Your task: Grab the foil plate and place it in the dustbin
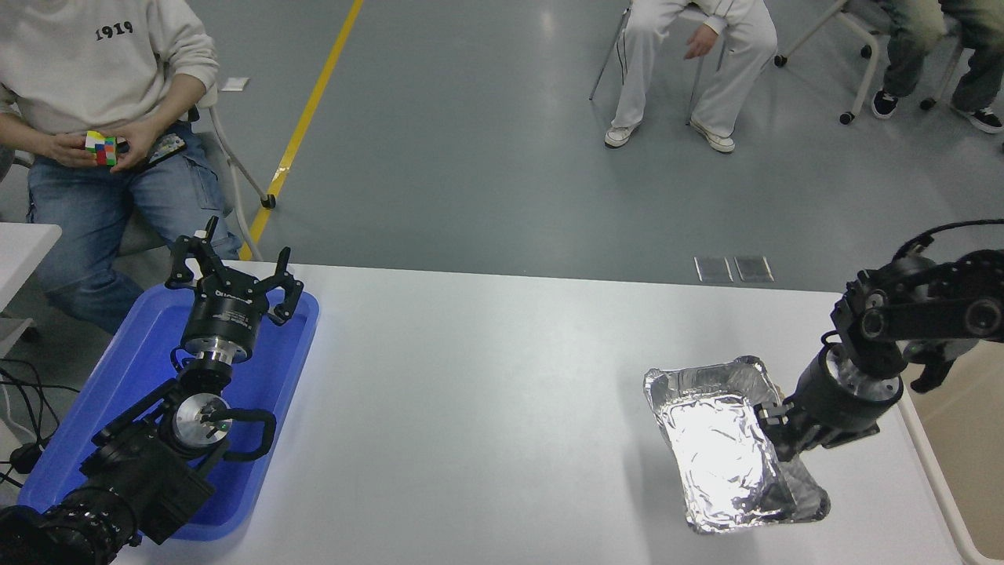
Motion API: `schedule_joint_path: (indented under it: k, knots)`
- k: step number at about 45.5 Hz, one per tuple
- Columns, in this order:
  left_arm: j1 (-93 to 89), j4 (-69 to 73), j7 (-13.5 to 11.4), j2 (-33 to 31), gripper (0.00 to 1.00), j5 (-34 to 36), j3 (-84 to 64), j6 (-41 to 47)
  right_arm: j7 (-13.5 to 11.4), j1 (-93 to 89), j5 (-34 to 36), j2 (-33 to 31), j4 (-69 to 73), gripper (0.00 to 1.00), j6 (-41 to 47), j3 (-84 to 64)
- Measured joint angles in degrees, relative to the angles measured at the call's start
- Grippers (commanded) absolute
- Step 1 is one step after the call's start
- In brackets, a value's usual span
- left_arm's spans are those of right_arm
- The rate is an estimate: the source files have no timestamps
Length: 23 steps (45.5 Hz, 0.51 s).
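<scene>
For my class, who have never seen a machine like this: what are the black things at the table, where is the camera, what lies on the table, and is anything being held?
The camera sits high on the robot itself, looking down over a white table. The black things are its two arms. The left gripper is parked, open, above a blue tray. The right gripper is shut on the side wall of the foil plate, a shiny crinkled tray. Just right of the table stands the dustbin, beige, only partly in view. People sit beyond the table; one holds a coloured puzzle cube.
</scene>
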Motion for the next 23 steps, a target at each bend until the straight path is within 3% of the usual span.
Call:
schedule_joint_path:
  k: [23]
  knots:
    - [0.00, 0.00, 0.00, 0.03, 1.00, 0.00, 0.00, 0.00, 0.00, 16.16, 2.02, -2.53, 1.75, 0.00, 4.81, -4.66]
